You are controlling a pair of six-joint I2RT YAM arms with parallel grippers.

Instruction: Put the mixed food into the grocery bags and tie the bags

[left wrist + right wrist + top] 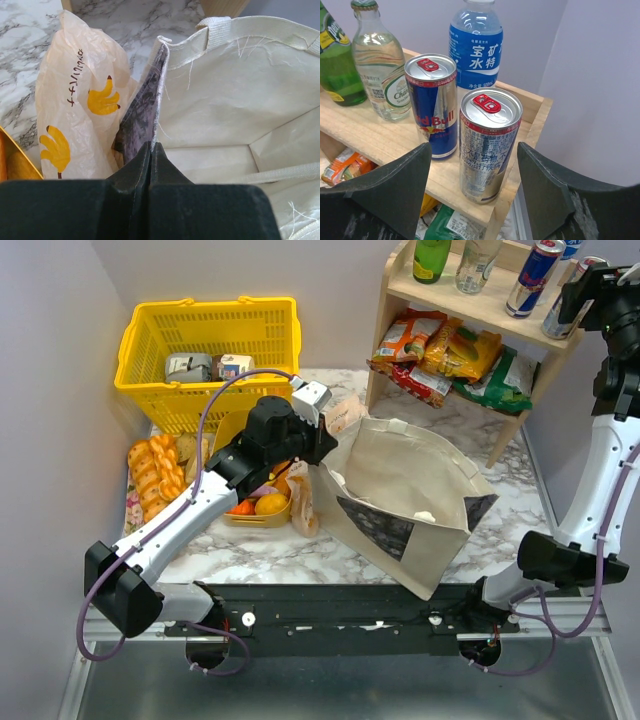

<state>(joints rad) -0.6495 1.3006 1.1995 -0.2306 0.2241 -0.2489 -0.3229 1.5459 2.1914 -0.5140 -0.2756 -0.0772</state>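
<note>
**Bench and shelf, left to right.** At far left a yellow basket is standing at the back of the marble bench. Braided bread loaves are lying in front of it. Just right of the loaves, a yellow tray is holding oranges and lemons, and the left arm is reaching across above it.

The left fingers are pressing fully together on the rim of the canvas tote. The fabric edge is running straight down into their tips. The plastic bag, peach with banana prints, is slumping between tray and tote and leaning against the tote's dark-printed side. The tote is standing open in the middle of the bench.

Further right, a wooden shelf is carrying snack packets on its lower board. Its top board is carrying a green bottle, a clear glass bottle, a water bottle and two drink cans. The cans are standing side by side near the shelf's right end.

The right fingers are hovering wide apart before the cans and gripping nothing. The silver can is showing in the gap between them, with the blue can just to its left.
</note>
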